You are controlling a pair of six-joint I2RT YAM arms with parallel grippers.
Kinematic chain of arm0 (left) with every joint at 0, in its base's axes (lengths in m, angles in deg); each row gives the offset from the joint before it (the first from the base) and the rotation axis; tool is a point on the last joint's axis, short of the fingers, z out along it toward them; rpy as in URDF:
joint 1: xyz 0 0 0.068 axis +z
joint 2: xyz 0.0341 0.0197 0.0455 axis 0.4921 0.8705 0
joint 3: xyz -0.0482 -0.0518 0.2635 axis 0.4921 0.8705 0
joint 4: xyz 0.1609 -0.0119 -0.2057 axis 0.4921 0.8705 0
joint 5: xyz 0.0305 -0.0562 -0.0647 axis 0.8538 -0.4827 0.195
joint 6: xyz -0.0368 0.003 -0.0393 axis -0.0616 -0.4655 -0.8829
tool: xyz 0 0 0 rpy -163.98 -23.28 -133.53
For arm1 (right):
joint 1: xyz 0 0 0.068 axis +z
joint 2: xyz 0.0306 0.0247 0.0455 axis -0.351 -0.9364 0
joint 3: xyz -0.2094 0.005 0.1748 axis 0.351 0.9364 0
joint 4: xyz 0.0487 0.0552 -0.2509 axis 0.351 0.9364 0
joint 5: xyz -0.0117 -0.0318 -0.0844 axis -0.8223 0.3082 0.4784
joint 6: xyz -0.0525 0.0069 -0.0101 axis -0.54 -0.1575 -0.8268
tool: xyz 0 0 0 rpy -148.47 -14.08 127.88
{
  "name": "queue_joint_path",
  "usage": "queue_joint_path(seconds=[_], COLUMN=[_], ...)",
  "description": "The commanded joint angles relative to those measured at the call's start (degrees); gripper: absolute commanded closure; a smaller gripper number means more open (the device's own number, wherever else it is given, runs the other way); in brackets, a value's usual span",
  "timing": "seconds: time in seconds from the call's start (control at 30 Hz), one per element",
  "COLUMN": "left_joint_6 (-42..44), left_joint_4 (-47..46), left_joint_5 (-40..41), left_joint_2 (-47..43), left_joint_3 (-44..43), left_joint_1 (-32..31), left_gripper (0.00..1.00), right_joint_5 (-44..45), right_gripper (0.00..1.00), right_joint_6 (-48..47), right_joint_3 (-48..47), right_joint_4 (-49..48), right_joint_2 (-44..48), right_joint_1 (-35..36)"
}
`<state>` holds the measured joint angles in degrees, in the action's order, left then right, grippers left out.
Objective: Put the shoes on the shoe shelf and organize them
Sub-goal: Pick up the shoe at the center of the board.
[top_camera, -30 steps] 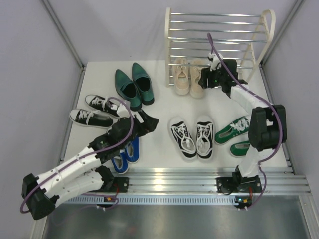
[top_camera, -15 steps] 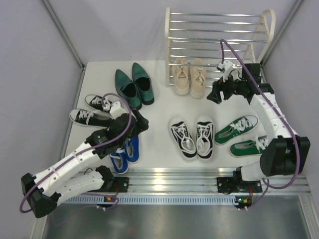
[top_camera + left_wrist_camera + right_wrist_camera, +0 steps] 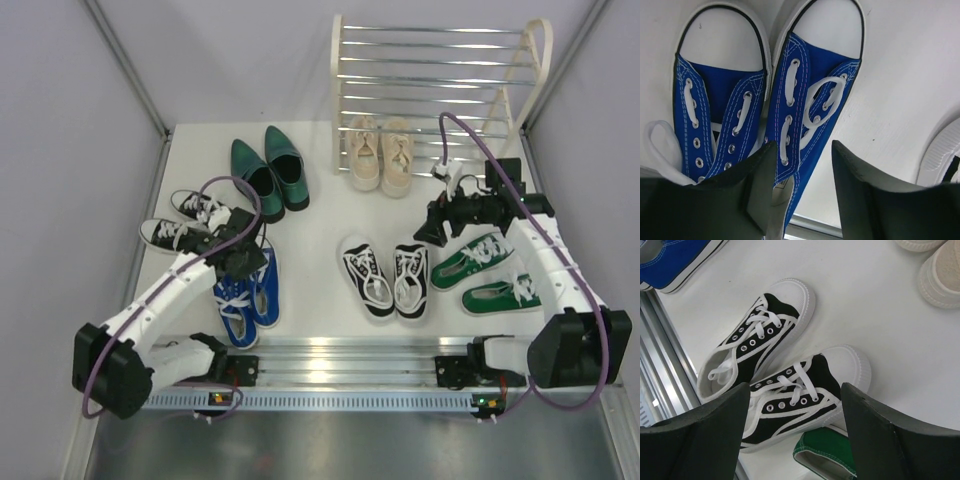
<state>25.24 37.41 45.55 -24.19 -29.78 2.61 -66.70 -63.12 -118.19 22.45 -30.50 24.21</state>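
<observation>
Pick-up step: your left claw [image 3: 804,150] straddles one blue sneaker's [image 3: 807,95] side wall, jaws apart, not yet clamped. Close, then lift. Your right claw [image 3: 795,388] hangs open above the black-and-white sneakers [image 3: 760,335], with the shoe shelf [image 3: 430,60] well beyond.

Bright, even overhead light casts soft shadows, with glare on the metal rail [image 3: 320,350].

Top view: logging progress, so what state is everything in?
Shoe shelf, upright.
Left gripper, open astride a blue sneaker's side.
Right gripper, open, empty.
Blue sneakers, on table.
Beige lace-ups, at shelf's foot.
Green sneakers, on table.
Dress shoes, on table.
Middle black-and-white sneakers, on table.
Left black-and-white sneakers, on table.
</observation>
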Motion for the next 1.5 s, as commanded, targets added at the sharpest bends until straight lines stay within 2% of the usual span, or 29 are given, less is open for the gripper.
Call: queue_joint_path(seconds=[0.0, 0.23, 0.27, 0.37, 0.47, 0.53, 0.57, 0.63, 0.73, 0.77, 0.83, 0.87, 0.93, 0.97, 1.0, 1.07, 1.1, 1.2, 1.27, 1.33, 1.47], left_joint_6=[0.7, 0.1, 0.5, 3.5, 7.6, 10.1, 10.9, 12.4, 12.2, 11.5, 10.1, 9.6, 8.0, 7.6, 7.1, 6.7, 6.7, 6.5, 6.4, 6.2, 5.2], left_joint_4=[1.6, 1.3, 1.2, 0.7, -2.9, -6.9, -8.4, -12.0, -18.6, -21.7, -24.9, -27.9, -31.6, -33.0, -35.9, -37.5, -39.1, -41.8, -42.9, -44.2, -46.2], left_joint_5=[-3.4, -1.5, -1.3, -2.4, -5.8, -8.3, -12.4, -16.5, -23.1, -23.8, -23.9, -23.9, -24.7, -25.3, -26.3, -27.3, -28.4, -30.6, -32.3, -33.3, -33.8], left_joint_2=[4.5, 11.2, 11.9, 11.8, 8.5, 6.6, 4.9, 3.5, 1.2, 0.9, 0.3, 0.3, 0.7, 1.0, 1.4, 2.7, 3.3, 5.6, 7.0, 7.8, 7.9], left_joint_3=[-0.2, 1.0, 0.9, -1.6, -4.3, -5.9, -6.3, -7.0, -7.5, -7.7, -8.4, -8.6, -9.0, -9.8, -10.2, -12.3, -13.0, -15.4, -16.1, -16.8, -17.0], left_joint_1=[0.3, 0.2, 0.2, 0.2, -1.1, -3.2, -4.2, -5.2, -7.6, -9.0, -10.6, -12.3, -13.5, -14.2, -14.4, -15.0, -15.3, -16.1, -16.7, -17.2, -17.9], left_gripper=[0.54, 0.58, 0.65, 1.0, 1.0, 1.0, 1.0, 1.0, 1.0, 1.0, 1.0, 1.0, 1.0, 1.0, 1.0, 1.0, 1.0, 1.0, 1.0, 1.0, 1.0], right_joint_5=[-2.4, -3.1, -3.6, -9.6, -15.7, -18.0, -18.6, -20.7, -24.6, -25.2, -23.1, -21.1, -15.3, -14.5, -14.1, -8.6, -6.2, 1.3, 2.7, 1.8, -1.1], right_gripper=[0.27, 0.27, 0.27, 0.27, 0.26, 0.21, 0.03, 0.01, 0.01, 0.01, 0.01, 0.04, 0.09, 0.08, 0.06, 0.01, 0.01, 0.01, 0.01, 0.01, 0.01], right_joint_6=[-1.1, -1.0, -1.2, -4.9, -8.0, -9.9, -11.3, -10.0, -0.7, -0.1, -0.3, 5.8, 14.1, 22.4, 26.4, 38.9, 40.0, 45.8, 50.8, 53.3, 65.1], right_joint_3=[0.4, 1.7, 1.9, 1.0, 0.3, 0.3, 0.4, 0.7, -2.6, -4.5, -9.3, -9.5, -7.6, -6.6, -5.6, -3.4, -3.3, -3.8, -3.5, -2.0, 2.4], right_joint_4=[-1.3, -1.7, -1.3, 2.3, 4.7, 5.3, 6.1, 5.2, 4.7, 9.8, 13.7, 12.8, 3.1, -0.8, -8.6, -15.2, -18.3, -20.0, -20.7, -24.3, -34.6], right_joint_2=[1.8, 3.1, 3.4, 4.6, 5.8, 7.0, 7.6, 7.9, 4.2, 0.4, -3.0, -4.2, -3.9, -2.8, -2.0, -0.2, 0.2, 0.1, -1.4, -2.1, -3.0], right_joint_1=[-0.3, -0.3, -0.4, -0.2, 0.0, 0.9, 1.5, 2.0, 2.1, 3.3, 5.6, 8.3, 10.2, 11.3, 11.4, 12.6, 13.1, 16.6, 17.4, 17.3, 17.1])
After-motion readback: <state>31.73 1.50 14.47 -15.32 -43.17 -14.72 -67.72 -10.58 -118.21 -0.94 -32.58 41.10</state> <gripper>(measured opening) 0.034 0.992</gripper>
